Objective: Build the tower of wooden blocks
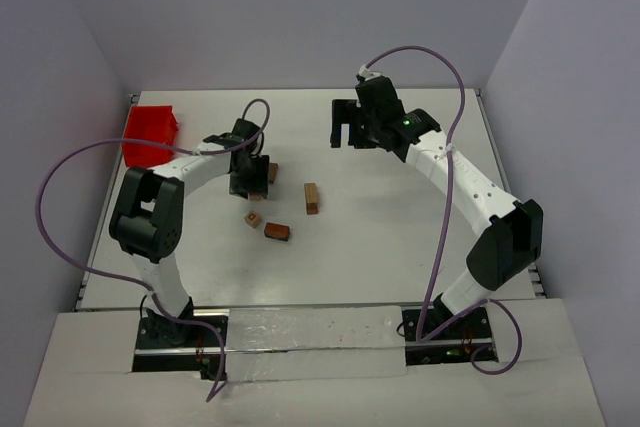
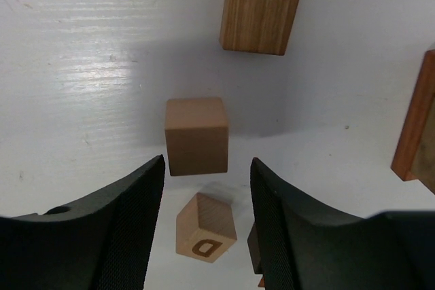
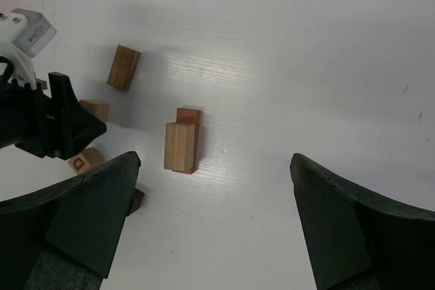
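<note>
Loose wooden blocks lie mid-table. A tan cuboid lies on a reddish-brown block (image 1: pixel 312 197), also in the right wrist view (image 3: pixel 182 142). My left gripper (image 1: pixel 250 190) is open and low over the table (image 2: pixel 207 161). A small tilted cube marked D (image 2: pixel 205 236) sits clear of its fingers, untouched. A plain tan cube (image 2: pixel 196 135) lies just beyond it, then a striped cuboid (image 2: pixel 262 6). A dark block (image 2: pixel 253 249) shows beside the right finger. My right gripper (image 1: pixel 350 127) is open and empty, held high over the far side (image 3: pixel 214 161).
A red plastic tray (image 1: pixel 150 134) stands at the far left corner. The plain cube (image 1: pixel 254 218) and the cuboid (image 1: pixel 277 232) lie nearer the arm bases. Purple cables loop over both arms. Walls close in the table's sides.
</note>
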{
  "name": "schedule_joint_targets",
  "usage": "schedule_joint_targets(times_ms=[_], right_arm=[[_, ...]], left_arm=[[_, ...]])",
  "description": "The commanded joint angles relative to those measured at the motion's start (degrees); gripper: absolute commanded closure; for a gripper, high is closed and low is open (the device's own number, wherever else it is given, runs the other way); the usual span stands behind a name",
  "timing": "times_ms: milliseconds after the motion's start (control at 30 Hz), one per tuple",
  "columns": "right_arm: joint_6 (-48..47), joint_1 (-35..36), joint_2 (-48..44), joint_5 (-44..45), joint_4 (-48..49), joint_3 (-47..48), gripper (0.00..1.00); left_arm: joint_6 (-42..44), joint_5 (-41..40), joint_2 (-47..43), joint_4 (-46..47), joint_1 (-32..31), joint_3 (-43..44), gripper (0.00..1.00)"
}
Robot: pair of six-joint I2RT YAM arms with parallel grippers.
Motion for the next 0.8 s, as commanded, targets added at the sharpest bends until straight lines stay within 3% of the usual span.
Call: schedule_joint_targets(times_ms=[0, 333, 600, 767], right_arm=[[0.2, 0.1, -0.6, 0.6, 1.3, 0.6, 0.0], [0.3, 0.0, -1.0, 0.1, 1.7, -0.1, 0.0], [0.2, 0.0, -1.5, -0.1, 1.7, -0.5, 0.0], [0.1, -0.1, -1.7, -0.2, 1.9, -0.8, 0.0]], left_arm=[[1.2, -1.0, 1.7, -0.3, -0.2, 2.2, 0.42], [4.9, -2.7, 2.0, -0.5, -0.1, 3.0, 0.59], [4.3, -4.7, 4.6, -3.0, -0.1, 6.8, 0.4], [4.3, -5.4, 5.5, -3.5, -0.1, 8.2, 0.37]])
